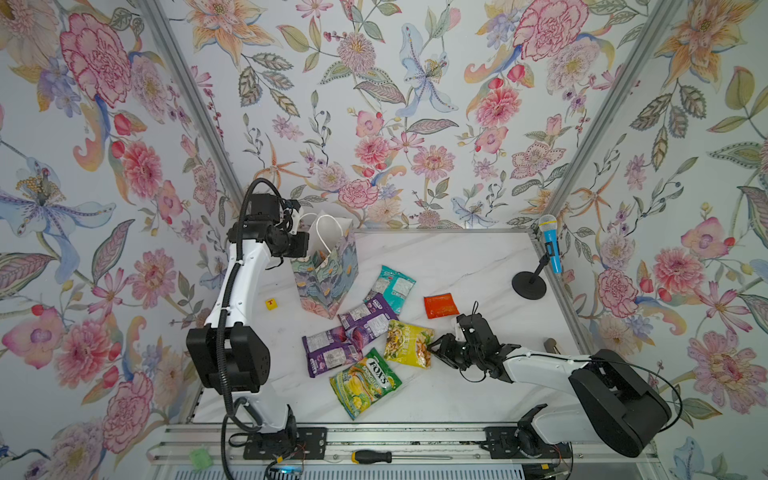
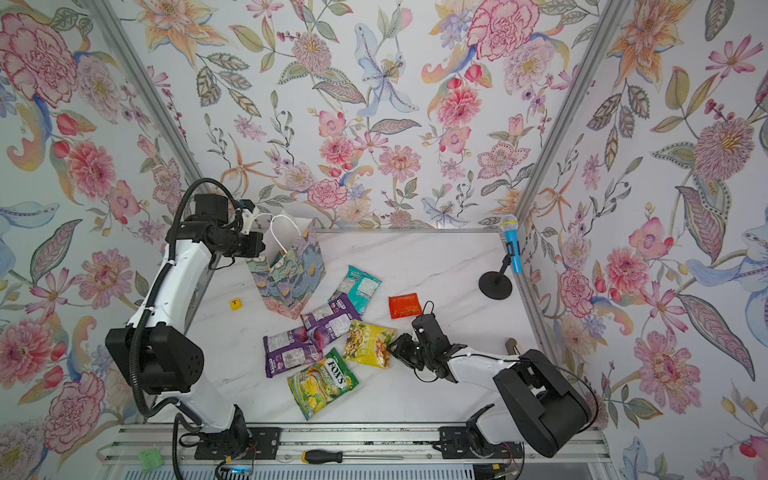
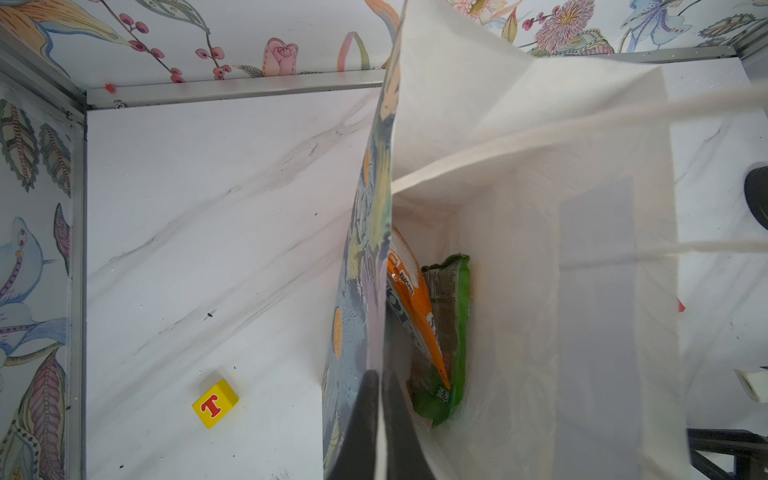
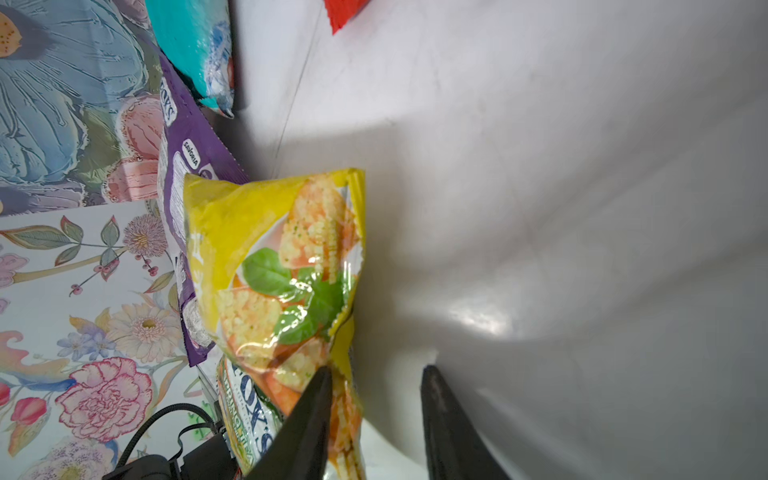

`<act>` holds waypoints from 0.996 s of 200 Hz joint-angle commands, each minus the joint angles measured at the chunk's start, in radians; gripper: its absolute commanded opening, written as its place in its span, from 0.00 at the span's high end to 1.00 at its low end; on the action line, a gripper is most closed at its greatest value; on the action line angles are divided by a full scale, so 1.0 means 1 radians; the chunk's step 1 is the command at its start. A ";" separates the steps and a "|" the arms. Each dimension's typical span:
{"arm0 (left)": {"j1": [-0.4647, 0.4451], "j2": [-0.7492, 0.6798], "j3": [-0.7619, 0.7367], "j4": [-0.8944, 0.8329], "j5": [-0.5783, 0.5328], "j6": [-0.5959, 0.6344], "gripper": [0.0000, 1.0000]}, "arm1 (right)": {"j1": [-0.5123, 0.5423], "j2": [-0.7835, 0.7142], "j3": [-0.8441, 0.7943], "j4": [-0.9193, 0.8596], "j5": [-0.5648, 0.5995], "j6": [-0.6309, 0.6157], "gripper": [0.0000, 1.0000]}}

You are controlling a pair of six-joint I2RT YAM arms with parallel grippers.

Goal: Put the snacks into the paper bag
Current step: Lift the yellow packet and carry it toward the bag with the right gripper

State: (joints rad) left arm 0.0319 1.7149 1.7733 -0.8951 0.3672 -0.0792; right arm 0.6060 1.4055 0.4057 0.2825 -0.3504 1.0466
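Note:
The paper bag (image 1: 328, 274) (image 2: 291, 270) stands upright at the back left of the table, its mouth open. My left gripper (image 3: 380, 399) (image 1: 308, 245) is shut on its left wall, near the rim. Inside it lie an orange pouch (image 3: 411, 299) and a green pouch (image 3: 453, 316). On the table lie a teal pouch (image 1: 392, 287), two purple pouches (image 1: 368, 320) (image 1: 330, 353), a yellow pouch (image 1: 407, 343) (image 4: 274, 257), a green FOX'S pouch (image 1: 365, 382) and an orange-red packet (image 1: 441, 305). My right gripper (image 4: 376, 378) (image 1: 436, 349) is open around the yellow pouch's right edge; one finger touches it.
A yellow block with a red T (image 1: 271, 304) (image 3: 215, 403) sits left of the bag. A blue toy microphone (image 1: 550, 243) on a black stand (image 1: 528, 284) stands at the back right. A screwdriver (image 1: 370, 457) lies on the front rail. Floral walls enclose three sides.

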 commanded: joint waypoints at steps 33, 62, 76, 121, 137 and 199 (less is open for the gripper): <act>-0.010 -0.022 -0.015 0.007 0.019 -0.006 0.97 | -0.015 -0.010 0.108 0.027 -0.048 -0.044 1.00; -0.010 -0.020 -0.014 0.007 0.020 -0.005 0.96 | -0.015 -0.117 0.246 -0.173 0.007 -0.153 1.00; -0.011 -0.017 -0.014 0.007 0.022 -0.005 0.96 | -0.015 -0.153 0.305 -0.240 0.026 -0.187 1.00; -0.010 -0.020 -0.015 0.008 0.027 -0.005 0.96 | -0.007 -0.133 0.515 -0.319 0.024 -0.267 1.00; -0.010 -0.020 -0.016 0.009 0.030 -0.007 0.97 | -0.002 -0.091 0.600 -0.323 0.024 -0.292 1.00; -0.010 -0.029 -0.016 0.012 0.032 -0.007 0.97 | 0.013 0.102 1.007 -0.370 0.044 -0.386 1.00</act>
State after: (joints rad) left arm 0.0319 1.7145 1.7714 -0.8925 0.3676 -0.0795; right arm 0.6064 1.4570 1.2732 -0.0479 -0.3298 0.7300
